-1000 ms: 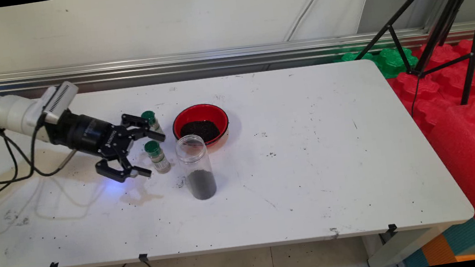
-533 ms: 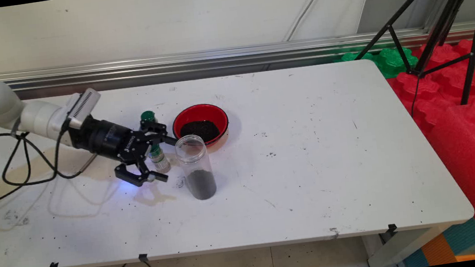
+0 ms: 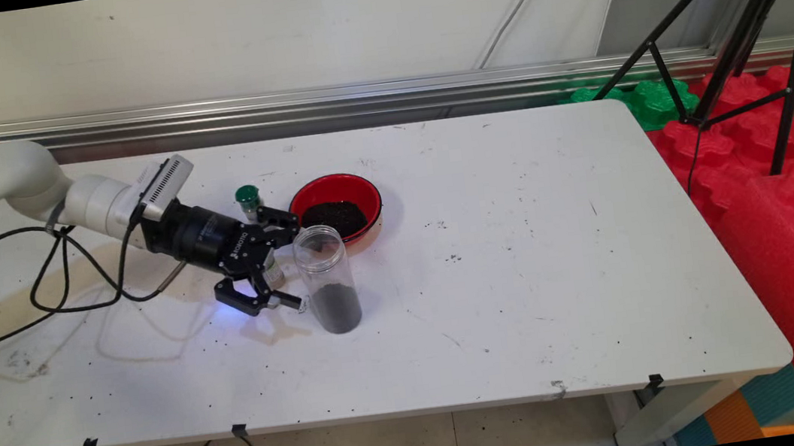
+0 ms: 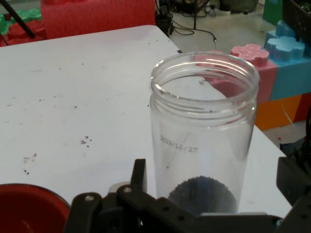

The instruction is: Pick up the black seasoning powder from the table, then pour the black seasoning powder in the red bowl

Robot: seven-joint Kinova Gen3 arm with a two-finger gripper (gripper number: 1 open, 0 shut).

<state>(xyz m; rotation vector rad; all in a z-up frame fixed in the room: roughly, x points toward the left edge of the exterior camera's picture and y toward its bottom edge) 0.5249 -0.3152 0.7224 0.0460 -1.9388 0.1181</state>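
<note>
In the main view the gripper lies low over the left part of the white table, pointing right, its two black fingers spread apart and clamped on nothing. A clear jar stands upright just right of the fingertips, open at the top, with a dark layer of grains in its lower part. Whether the lower fingertip touches the jar wall cannot be told from here. A small green-capped vial is partly hidden between the fingers, and a second one stands just beyond the gripper, toward the far edge. A red bowl of the same dark grains sits just behind the jar, close to it. In the hand view the jar fills the middle of the gap: one finger rises to its left and the other shows at the right edge, both apart from the glass, and the bowl's rim sits at the lower left corner. As a judgement, the jar is tall, narrow and lidless with its weight low, so a sideways push high on the wall would tip it and spill grains. Contact suits both fingers meeting it evenly on the mid-body, squared to the jar, with care for the vial inside the jaws and the bowl beside it.
</note>
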